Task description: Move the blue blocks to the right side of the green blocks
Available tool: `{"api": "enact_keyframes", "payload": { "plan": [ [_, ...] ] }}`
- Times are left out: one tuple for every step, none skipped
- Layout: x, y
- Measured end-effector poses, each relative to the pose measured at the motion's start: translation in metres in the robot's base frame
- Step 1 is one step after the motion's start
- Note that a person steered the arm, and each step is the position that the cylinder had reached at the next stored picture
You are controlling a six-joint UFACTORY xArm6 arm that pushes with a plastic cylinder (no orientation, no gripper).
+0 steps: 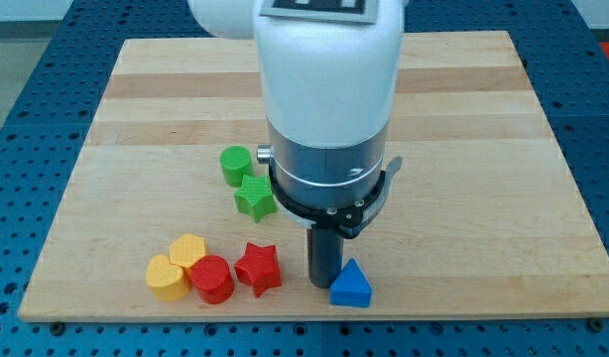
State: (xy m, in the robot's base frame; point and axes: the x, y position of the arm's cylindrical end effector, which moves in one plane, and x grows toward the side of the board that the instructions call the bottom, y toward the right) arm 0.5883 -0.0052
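My tip (pixel 322 286) rests on the pale wooden board (pixel 463 149), touching the left side of the blue plastic triangular block (pixel 351 286); I have no jaws, only this rod. The green plastic cylinder (pixel 235 165) and green plastic star (pixel 255 198) sit up-left, well apart from the blue block.

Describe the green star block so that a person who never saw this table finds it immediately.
Start from the big white and grey arm over the middle of the wooden board. On the view's left of its grey collar sit two green blocks; the green star is the lower one, just below the green cylinder. It has points, not a round top, and the red star lies further down.
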Motion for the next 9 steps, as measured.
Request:
{"api": "enact_keyframes", "payload": {
  "plan": [
    [0.027, 0.000],
    [0.030, 0.006],
    [0.030, 0.097],
    [0.028, 0.163],
    [-0.012, 0.158],
    [-0.016, 0.150],
    [0.030, 0.242],
    [0.015, 0.195],
    [-0.041, 0.146]
  ]
}}
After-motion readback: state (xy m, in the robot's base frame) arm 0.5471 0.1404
